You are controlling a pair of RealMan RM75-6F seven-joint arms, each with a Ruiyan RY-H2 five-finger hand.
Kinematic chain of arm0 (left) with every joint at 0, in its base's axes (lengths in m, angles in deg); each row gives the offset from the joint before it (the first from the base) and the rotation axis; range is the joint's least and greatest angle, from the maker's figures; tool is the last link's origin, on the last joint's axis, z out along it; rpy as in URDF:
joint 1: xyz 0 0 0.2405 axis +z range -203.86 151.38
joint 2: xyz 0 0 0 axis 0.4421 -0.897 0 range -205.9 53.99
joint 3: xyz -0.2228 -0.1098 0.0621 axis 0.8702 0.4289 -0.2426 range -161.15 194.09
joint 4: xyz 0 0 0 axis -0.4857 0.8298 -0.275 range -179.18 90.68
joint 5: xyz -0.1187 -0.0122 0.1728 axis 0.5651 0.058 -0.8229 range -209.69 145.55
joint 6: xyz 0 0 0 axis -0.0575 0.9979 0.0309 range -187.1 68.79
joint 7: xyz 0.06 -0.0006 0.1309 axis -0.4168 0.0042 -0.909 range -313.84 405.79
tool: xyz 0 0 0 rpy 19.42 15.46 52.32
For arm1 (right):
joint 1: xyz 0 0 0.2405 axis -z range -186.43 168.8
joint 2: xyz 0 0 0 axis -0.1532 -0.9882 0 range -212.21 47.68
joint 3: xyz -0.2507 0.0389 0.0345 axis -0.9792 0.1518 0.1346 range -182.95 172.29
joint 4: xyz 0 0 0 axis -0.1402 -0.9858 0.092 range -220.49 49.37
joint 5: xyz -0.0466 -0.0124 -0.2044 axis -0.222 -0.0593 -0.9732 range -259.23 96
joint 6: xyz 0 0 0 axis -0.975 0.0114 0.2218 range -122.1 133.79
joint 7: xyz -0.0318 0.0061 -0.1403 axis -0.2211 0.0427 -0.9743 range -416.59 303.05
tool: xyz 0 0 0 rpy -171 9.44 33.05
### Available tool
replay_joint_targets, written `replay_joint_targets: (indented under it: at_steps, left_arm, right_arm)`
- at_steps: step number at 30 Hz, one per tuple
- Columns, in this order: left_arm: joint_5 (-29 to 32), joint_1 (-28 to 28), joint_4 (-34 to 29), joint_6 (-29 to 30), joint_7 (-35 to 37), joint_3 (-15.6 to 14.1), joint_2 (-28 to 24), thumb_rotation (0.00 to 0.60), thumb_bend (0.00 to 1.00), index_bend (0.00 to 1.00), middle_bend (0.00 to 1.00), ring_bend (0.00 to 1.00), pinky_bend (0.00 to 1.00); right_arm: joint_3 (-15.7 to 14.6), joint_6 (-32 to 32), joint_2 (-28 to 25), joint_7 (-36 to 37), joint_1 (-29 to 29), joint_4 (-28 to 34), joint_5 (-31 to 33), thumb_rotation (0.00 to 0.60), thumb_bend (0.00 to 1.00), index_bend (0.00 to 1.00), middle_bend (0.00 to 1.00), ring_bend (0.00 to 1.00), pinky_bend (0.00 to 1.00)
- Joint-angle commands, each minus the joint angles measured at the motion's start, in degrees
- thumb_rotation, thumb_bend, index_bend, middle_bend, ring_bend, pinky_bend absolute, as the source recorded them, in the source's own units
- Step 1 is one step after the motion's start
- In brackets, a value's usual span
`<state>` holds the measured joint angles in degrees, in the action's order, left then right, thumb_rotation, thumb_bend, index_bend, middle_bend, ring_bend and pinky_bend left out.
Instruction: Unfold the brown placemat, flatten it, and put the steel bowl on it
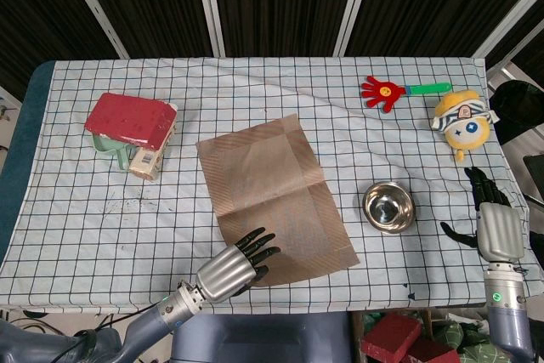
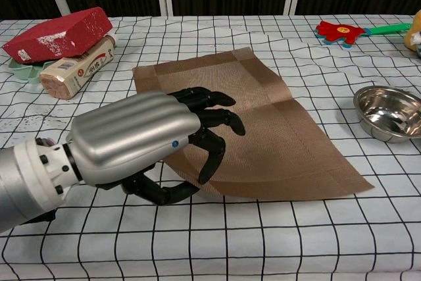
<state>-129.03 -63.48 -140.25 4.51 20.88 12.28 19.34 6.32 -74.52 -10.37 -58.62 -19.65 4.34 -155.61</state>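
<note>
Looking down from the head view: brown placemat [image 1: 274,196] lies unfolded on the checked table [image 1: 76,227], skewed, with a crease across its middle. Left robot hand [image 1: 235,265] sits at the placemat's near left corner, dark fingers [image 1: 259,246] spread over the edge of the mat; from this view alone I cannot tell whether it pinches the mat. Steel bowl [image 1: 389,207] stands upright just right of the placemat, apart from it, on bare cloth. Right robot hand [image 1: 490,217] hovers right of the steel bowl near the table edge, fingers apart, nothing in it. Red box [image 1: 129,118] rests on a green tray [image 1: 108,145] and a tan packet [image 1: 153,152], well left of the placemat. Red hand-shaped clapper [image 1: 399,90] and yellow plush toy [image 1: 462,121] lie beyond the steel bowl, toward the far right corner. Chest view: left robot hand [image 2: 141,144] fills the near left, fingers [image 2: 220,120] curled over the placemat [image 2: 276,136], thumb lying at the near edge; the corner appears pinched between them. Placemat's near edge looks slightly raised beside the hand. Steel bowl [image 2: 391,113] is at far right, off the mat. Right robot hand does not show here.
</note>
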Motion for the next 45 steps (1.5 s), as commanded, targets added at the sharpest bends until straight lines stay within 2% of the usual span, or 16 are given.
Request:
replay_joint_targets:
  at_steps: [1,14,29,45]
  left_arm:
    - [-1.4,0.4,-1.9,0.7,0.6,-1.1,-2.0,0.600,0.44,0.69,0.19,0.03,0.08]
    - [-3.3,4.1,-6.5,6.3,3.1,-2.8,-12.5,0.600,0.44,0.69,0.19,0.03,0.08]
    - [0.4,9.7,-2.5,12.5,8.9,-1.4,-22.5,0.600,0.44,0.70,0.19,0.03,0.08]
    - [4.3,13.6,4.9,14.0,11.7,0.7,-23.5,0.600,0.44,0.70,0.19,0.03,0.08]
  right_arm:
    - [0.0,0.0,0.0,0.0,0.0,0.0,-0.1,0.600,0.11,0.10,0.05,0.11,0.21]
    - [-0.2,0.0,0.1,-0.3,0.0,0.0,-0.2,0.600,0.11,0.10,0.05,0.11,0.21]
    - [-0.5,0.2,0.2,-1.1,-0.1,0.0,-0.3,0.600,0.11,0.10,0.05,0.11,0.21]
    - [-0.9,0.7,0.1,-1.2,-0.3,0.1,-0.6,0.600,0.11,0.10,0.05,0.11,0.21]
